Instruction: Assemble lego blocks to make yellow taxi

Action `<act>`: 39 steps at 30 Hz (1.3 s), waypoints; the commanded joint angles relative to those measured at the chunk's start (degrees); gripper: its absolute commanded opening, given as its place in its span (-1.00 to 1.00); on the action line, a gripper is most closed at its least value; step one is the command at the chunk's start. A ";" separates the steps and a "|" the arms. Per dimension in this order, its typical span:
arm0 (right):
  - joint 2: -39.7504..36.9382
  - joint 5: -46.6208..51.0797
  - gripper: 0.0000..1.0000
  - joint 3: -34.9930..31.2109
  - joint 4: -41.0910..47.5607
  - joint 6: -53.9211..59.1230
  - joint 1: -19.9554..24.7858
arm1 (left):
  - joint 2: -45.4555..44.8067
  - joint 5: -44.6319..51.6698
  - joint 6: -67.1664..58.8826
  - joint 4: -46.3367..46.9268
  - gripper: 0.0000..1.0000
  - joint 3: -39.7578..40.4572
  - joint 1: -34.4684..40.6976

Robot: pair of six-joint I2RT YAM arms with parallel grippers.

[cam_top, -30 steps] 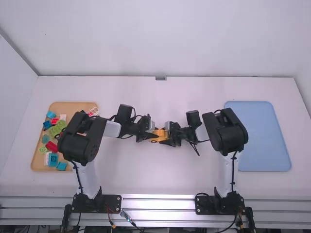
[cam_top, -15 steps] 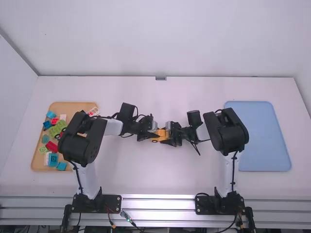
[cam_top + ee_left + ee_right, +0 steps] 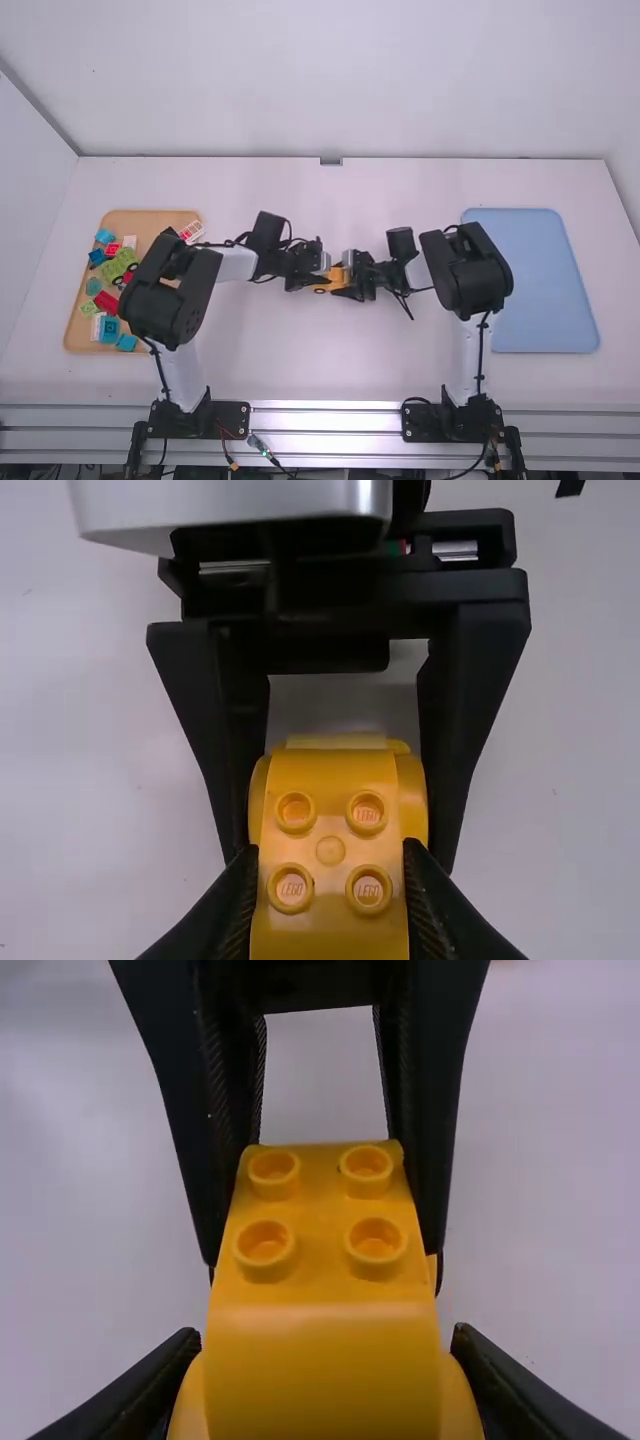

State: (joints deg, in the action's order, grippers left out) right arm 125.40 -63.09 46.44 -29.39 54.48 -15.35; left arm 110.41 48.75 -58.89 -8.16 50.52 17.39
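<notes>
Doubly held at mid-table

From the high view: white table (image 3: 330, 365), blue tray (image 3: 545, 290) right, wooden tray (image 3: 75, 325) of loose blocks left. Between them, left gripper (image 3: 322, 281) and right gripper (image 3: 346, 282) both clasp the yellow taxi body (image 3: 334, 276); wrist views reveal its round studs (image 3: 367, 812)

My left claw (image 3: 323, 281) and right claw (image 3: 345, 283): matt black, tapering fingers (image 3: 465, 700); right one's inner faces (image 3: 215, 1070) finely ribbed. Behind claws, thin black cables (image 3: 403, 305), white links (image 3: 236, 264), bulky black elbows (image 3: 470, 270). Farthest from claws, white uprights (image 3: 183, 375), black bases (image 3: 430, 421).
</notes>
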 commanded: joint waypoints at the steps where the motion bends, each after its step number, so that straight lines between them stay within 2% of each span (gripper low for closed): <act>1: 0.72 1.46 0.06 0.50 0.50 0.42 -1.20 | 3.93 -11.58 0.98 1.68 -0.96 -2.19 2.69; 5: 0.72 1.57 0.07 0.44 0.50 0.44 -1.20 | 3.93 -13.84 0.98 2.10 -0.96 -2.21 2.56; 9: 0.72 1.64 0.12 0.48 0.74 0.44 -1.20 | 3.91 -10.54 0.98 0.68 -0.95 -2.19 2.60; 11: 0.72 1.64 0.12 0.48 0.96 0.46 -1.20 | 3.91 -10.19 0.98 0.35 -0.87 -2.16 2.43; 13: 0.72 1.64 0.13 0.50 1.25 0.44 -1.20 | 3.91 -10.19 1.01 0.24 -0.69 -1.86 2.27; 25: 0.72 1.66 0.13 0.48 1.36 0.44 -1.20 | 2.19 -5.95 0.35 3.06 -0.53 0.17 1.90; 27: 0.72 1.62 0.14 0.48 1.36 0.39 -1.20 | 2.19 -5.68 0.52 3.04 -0.44 0.37 2.03; 34: 0.72 1.64 0.15 0.48 1.38 0.42 -1.20 | 2.03 -5.68 0.59 2.29 -0.43 0.48 1.86; 37: 0.72 1.64 0.16 0.48 1.40 0.42 -1.20 | 0.94 -5.66 0.81 2.64 -0.27 0.48 1.95; 39: 0.72 1.64 0.17 0.48 1.44 0.42 -1.20 | 0.48 -5.64 0.81 2.67 -0.27 0.46 1.79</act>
State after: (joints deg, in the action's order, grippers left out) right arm 125.40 -62.89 46.68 -28.73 54.76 -15.70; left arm 110.37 45.25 -57.91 -5.76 51.62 18.35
